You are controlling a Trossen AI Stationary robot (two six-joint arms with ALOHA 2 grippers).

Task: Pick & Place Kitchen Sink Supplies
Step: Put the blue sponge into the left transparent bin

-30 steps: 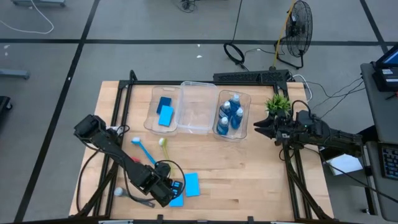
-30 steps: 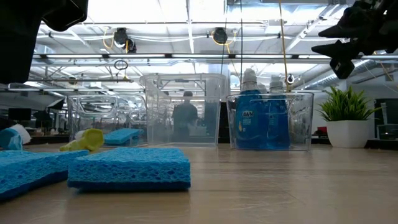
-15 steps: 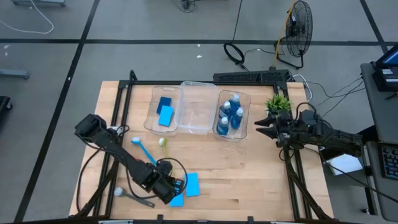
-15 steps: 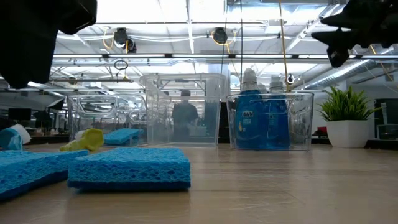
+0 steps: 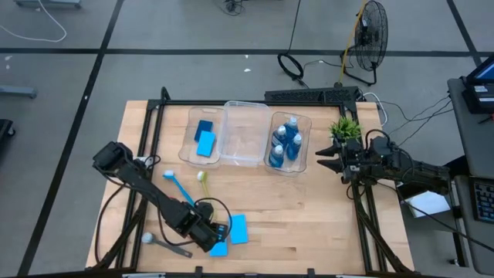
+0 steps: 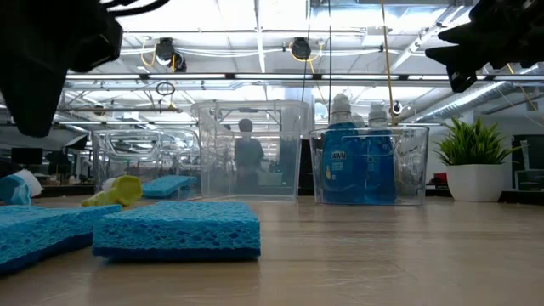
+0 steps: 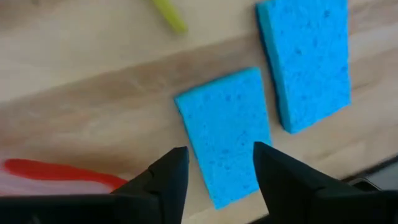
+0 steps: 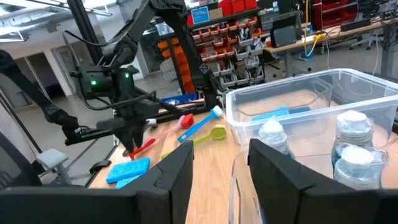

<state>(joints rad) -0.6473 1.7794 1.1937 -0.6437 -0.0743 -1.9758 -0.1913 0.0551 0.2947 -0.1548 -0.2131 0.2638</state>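
- The left gripper hovers with fingers spread over a sponge near the desk's front edge. A second sponge lies just beside it, so a skewed descent might catch both.
- The right gripper waits, part spread and empty, by the right edge, beside the bottles in their bin.

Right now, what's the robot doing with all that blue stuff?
It is tidying sink supplies into clear bins. The left gripper hangs open over a blue sponge near the table's front edge, with another sponge beside it. Two sponges already lie in the left bin, and the bottles stand in the right one. The right gripper waits by the potted plant.
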